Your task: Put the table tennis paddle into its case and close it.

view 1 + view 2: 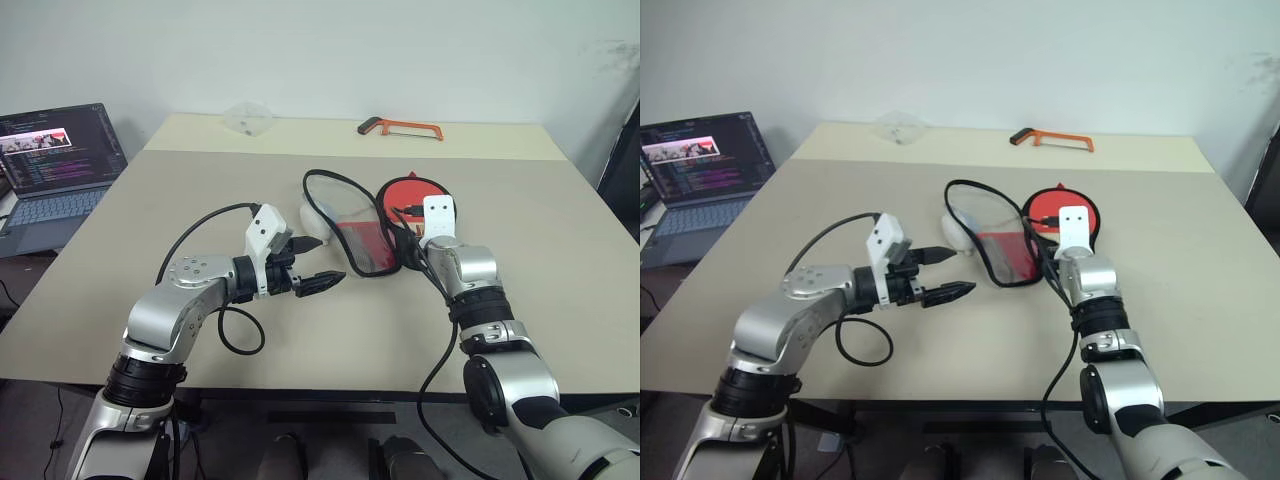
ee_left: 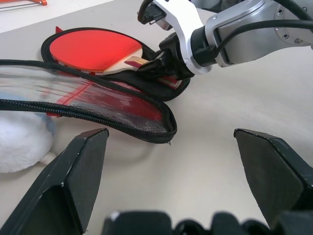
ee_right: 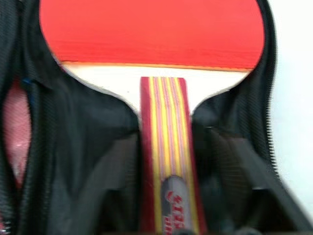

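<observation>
We see a beige table (image 1: 200,190) from above, with the table tennis paddle (image 2: 93,50) lying red face up on the black half of its case (image 2: 105,120), which is spread open near the middle of the table. The case's see-through flap, with its red strip and zip edge, is folded out to our left side of the paddle. Our right gripper (image 2: 155,66) reaches down at the paddle's striped handle; in the right wrist view its dark fingers (image 3: 234,169) stand on either side of the handle, apart from it rather than pinching it. Our left gripper (image 1: 312,262) hovers just left of the case with its two black fingers spread wide, holding nothing. A white fluffy pouch (image 2: 19,144) rests against the flap. An orange-framed hacksaw (image 1: 400,127) lies at the far edge, and a laptop (image 1: 55,165) sits open off to the left.
</observation>
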Motion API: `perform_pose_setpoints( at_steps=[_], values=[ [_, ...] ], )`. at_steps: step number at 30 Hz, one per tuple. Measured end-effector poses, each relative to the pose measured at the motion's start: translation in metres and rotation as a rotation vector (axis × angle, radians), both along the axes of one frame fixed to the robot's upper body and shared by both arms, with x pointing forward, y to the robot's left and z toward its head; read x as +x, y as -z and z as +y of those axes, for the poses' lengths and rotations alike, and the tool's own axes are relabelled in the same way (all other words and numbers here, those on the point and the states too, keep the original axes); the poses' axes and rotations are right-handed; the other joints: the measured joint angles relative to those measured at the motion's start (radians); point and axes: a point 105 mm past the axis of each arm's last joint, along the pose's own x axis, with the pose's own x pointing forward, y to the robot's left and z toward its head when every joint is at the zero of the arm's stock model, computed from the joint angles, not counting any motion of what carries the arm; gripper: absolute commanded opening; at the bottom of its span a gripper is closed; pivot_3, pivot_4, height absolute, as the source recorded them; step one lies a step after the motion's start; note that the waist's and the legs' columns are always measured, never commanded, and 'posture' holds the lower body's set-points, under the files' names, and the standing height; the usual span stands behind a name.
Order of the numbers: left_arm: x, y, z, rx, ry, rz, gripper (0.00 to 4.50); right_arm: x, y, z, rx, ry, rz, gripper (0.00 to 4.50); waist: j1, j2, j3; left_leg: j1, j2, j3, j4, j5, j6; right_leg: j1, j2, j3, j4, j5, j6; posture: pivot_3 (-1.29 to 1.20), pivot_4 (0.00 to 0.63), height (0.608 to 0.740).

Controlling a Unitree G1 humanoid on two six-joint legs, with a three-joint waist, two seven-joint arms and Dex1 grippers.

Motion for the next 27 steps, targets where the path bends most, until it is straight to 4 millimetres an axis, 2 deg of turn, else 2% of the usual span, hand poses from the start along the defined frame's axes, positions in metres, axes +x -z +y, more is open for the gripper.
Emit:
perform_pose_setpoints(
  at_steps=[3, 4, 8, 11, 16, 18, 20, 24, 27],
  values=[
    [0.002, 0.001, 0.002, 0.01, -0.014, -0.005, 4.5, -0.004, -0.003, -0.003, 0.004, -0.013, -0.003, 4.35, 0.0, 0.0, 0.0, 0.0, 0.0, 0.0, 0.0, 0.0, 0.0, 0.0, 0.0, 0.0, 0.0, 0.0, 0.0, 0.0, 0.15, 0.74],
    [0.005, 0.002, 0.004, 0.017, -0.03, -0.006, 4.5, -0.006, -0.006, -0.004, 0.006, -0.019, -0.008, 4.47, 0.001, 0.0, 0.0, 0.0, 0.0, 0.0, 0.0, 0.0, 0.0, 0.0, 0.0, 0.0, 0.0, 0.0, 0.0, 0.0, 0.15, 0.74],
    [0.017, 0.0, 0.011, 0.032, -0.072, -0.014, 4.5, -0.018, -0.029, -0.019, 0.014, -0.064, -0.063, 4.47, 0.006, 0.0, 0.0, -0.001, 0.0, -0.001, 0.001, 0.0, 0.0, 0.0, 0.0, -0.001, 0.0, 0.0, 0.0, 0.0, 0.15, 0.74],
    [0.023, -0.003, 0.021, 0.065, -0.084, -0.029, 4.5, -0.04, -0.047, -0.037, 0.038, -0.179, -0.126, 4.47, 0.01, 0.0, 0.0, -0.001, 0.0, -0.001, 0.001, 0.0, 0.0, 0.0, 0.0, -0.001, -0.001, 0.0, 0.0, 0.0, 0.15, 0.74],
    [0.032, 0.002, 0.039, 0.136, -0.101, -0.039, 4.5, -0.086, -0.053, -0.08, 0.049, -0.44, -0.167, 4.47, 0.024, 0.0, 0.0, -0.001, 0.0, 0.0, 0.001, 0.0, 0.0, 0.001, 0.0, -0.001, -0.002, -0.001, 0.001, 0.0, 0.15, 0.74],
    [0.036, 0.007, 0.042, 0.154, -0.111, -0.037, 4.5, -0.099, -0.069, -0.079, 0.061, -0.561, -0.234, 4.47, 0.019, 0.0, 0.0, 0.0, 0.0, 0.0, 0.002, 0.0, 0.0, 0.001, 0.001, 0.0, -0.002, -0.001, 0.002, 0.0, 0.15, 0.74],
    [0.042, 0.011, 0.03, 0.143, -0.093, -0.033, 4.5, -0.116, -0.085, -0.073, 0.087, -0.696, -0.287, 4.47, 0.016, 0.0, 0.0, 0.0, 0.001, -0.001, 0.005, 0.0, 0.0, 0.002, 0.002, 0.0, 0.0, -0.001, 0.003, 0.0, 0.15, 0.74],
    [0.055, 0.014, 0.018, 0.162, -0.104, -0.04, 4.5, -0.143, -0.095, -0.05, 0.087, -0.914, -0.297, 4.47, 0.012, 0.0, 0.0, 0.0, 0.001, -0.001, 0.008, 0.0, 0.001, 0.003, 0.003, 0.002, -0.001, 0.001, 0.007, 0.0, 0.15, 0.74],
    [0.064, 0.017, 0.016, 0.183, -0.123, -0.048, 3.83, -0.145, -0.096, -0.043, 0.095, -0.951, -0.3, 4.5, 0.009, 0.0, 0.0, 0.0, 0.001, 0.0, 0.009, 0.001, 0.002, 0.003, 0.002, 0.003, -0.001, 0.003, 0.008, 0.0, 0.15, 0.74]
  ],
)
